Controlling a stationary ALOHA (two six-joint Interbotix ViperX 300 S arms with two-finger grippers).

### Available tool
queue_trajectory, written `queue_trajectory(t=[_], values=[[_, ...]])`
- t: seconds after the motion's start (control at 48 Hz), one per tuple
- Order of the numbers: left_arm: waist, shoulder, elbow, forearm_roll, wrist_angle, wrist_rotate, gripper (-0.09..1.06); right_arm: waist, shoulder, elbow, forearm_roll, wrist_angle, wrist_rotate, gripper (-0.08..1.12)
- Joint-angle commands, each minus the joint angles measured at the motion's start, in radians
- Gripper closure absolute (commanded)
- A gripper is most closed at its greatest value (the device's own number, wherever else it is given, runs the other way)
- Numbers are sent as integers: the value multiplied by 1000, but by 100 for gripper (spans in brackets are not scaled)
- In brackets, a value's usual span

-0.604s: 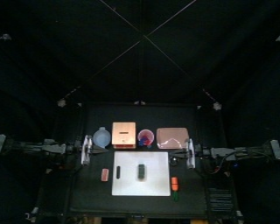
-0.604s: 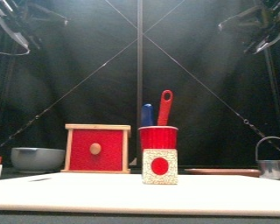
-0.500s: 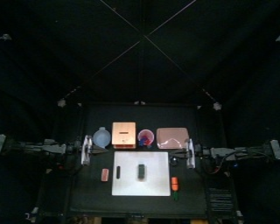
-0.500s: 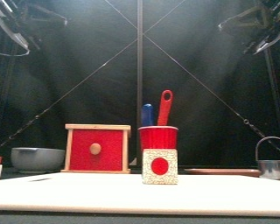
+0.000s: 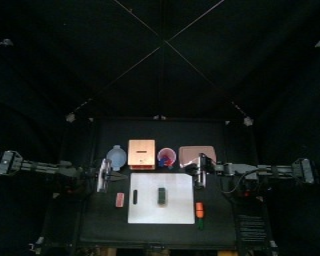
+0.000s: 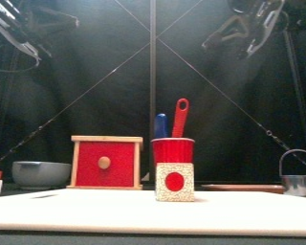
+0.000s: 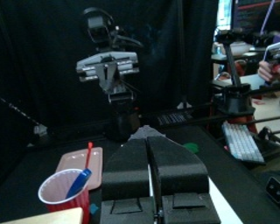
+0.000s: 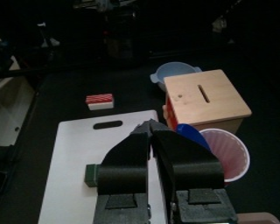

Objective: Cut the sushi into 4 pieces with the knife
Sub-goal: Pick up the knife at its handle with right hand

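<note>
Black curtains all round, matte black desk (image 5: 103, 225). A flat white cutting board (image 5: 180, 200) sits front-middle. The sushi roll (image 5: 162, 195), a blocky dark green bar with a speckled end and red centre, lies on it. Behind are a pale wooden box (image 5: 141, 155) and a ribbed red cup (image 5: 168, 157) holding a red knife (image 6: 182, 113) and a blue knife (image 6: 160, 124). The left fingers (image 7: 152, 133) and right fingers (image 8: 153, 129) are both pressed together, empty, up off the desk.

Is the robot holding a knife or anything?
Nothing is held. The left tool and right tool are shut and empty; the blue knife and red knife stand in the red cup.
</note>
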Motion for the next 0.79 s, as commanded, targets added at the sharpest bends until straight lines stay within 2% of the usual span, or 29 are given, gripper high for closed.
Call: queue_trajectory(t=[0.021,0.125,0.333,0.438,0.667,0.792], values=[[-3,61,-40,0,-20,2,79,-20,52,-117,5,117,-2,86],[-6,103,-52,-2,-20,2,70,-34,109,-190,9,213,0,68],[-12,164,-52,0,-31,3,51,-48,230,-288,-21,365,-6,17],[-20,183,-46,0,-32,5,39,-48,284,-321,-64,410,-11,0],[-35,198,-40,0,-32,2,14,-40,385,-403,-189,514,-11,0],[-35,196,-40,-3,-32,2,9,-40,437,-459,-218,569,-12,1]])
